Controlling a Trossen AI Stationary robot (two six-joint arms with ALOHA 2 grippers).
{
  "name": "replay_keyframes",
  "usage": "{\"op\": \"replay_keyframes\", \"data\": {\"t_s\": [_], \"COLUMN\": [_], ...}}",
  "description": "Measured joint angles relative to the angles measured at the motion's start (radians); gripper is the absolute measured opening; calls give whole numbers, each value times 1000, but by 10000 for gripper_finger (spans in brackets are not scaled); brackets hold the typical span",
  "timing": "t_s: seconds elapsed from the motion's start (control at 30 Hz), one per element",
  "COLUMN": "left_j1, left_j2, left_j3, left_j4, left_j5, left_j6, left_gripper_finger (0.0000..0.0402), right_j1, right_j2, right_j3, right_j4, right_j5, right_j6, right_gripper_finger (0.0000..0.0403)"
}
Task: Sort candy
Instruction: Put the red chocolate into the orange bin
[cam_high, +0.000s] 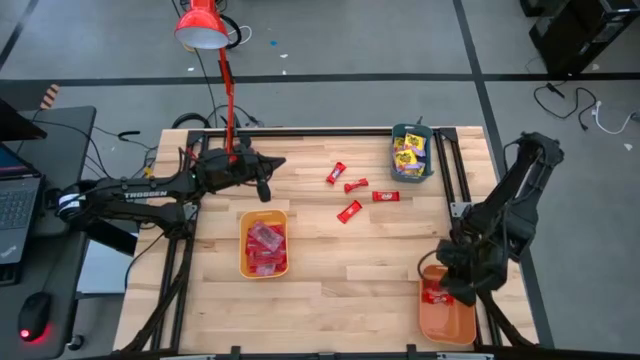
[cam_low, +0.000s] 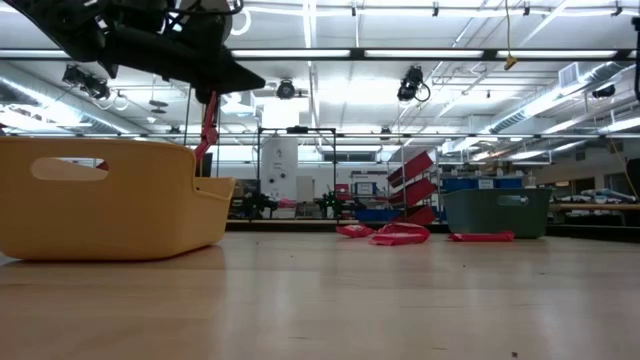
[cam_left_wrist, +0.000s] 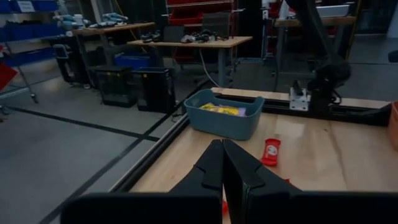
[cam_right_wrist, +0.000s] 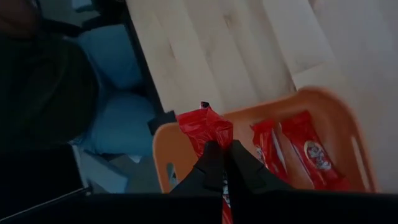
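Several red-wrapped candies (cam_high: 355, 186) lie flat on the table's middle; one (cam_left_wrist: 271, 151) shows in the left wrist view. Yellow packets fill the teal tray (cam_high: 398, 135) at the far right. Pinkish-red packets lie in the yellow-orange tray (cam_high: 243, 262). My right gripper (cam_high: 447, 278) hangs over the orange tray (cam_high: 445, 325) at the near right corner, shut on a red candy (cam_right_wrist: 205, 126). Two more red candies (cam_right_wrist: 301, 149) lie in that tray. My left gripper (cam_high: 265, 188) hovers shut and empty above the table's far left part, pointing toward the teal tray (cam_left_wrist: 224, 118). My right gripper pinches the red candy between its two fingers, coming from above. The fingers are across the middle of the wrapper (cam_right_wrist: 214, 138), and it sticks out on both sides of the fingertips. The candy hangs over the orange tray; I cannot tell whether it touches the tray.
A red desk lamp (cam_high: 200, 25) stands at the table's far left edge behind my left arm. Black rails (cam_high: 445, 165) frame the table. Bare wood lies between the yellow-orange tray and the orange tray. A laptop and a mouse sit on a desk to the left.
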Motion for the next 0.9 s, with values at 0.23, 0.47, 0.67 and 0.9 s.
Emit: {"op": "replay_keyframes", "data": {"t_s": [0.23, 0.47, 0.67, 0.9], "left_j1": [-19, -19, -19, -19], "left_j2": [0, 0, 0, 0], "left_j3": [0, 0, 0, 0], "left_j4": [2, 10, 10, 8], "left_j5": [0, -1, -1, -2], "left_j6": [4, 5, 7, 7], "left_gripper_finger": [2, 2, 2, 2], "right_j1": [82, 131, 151, 163], "right_j2": [136, 320, 450, 520], "right_j3": [0, 0, 0, 0], "right_j4": [70, 196, 257, 246], "right_j5": [1, 1, -4, -7], "right_j6": [56, 28, 30, 29], "right_gripper_finger": [0, 0, 0, 0]}}
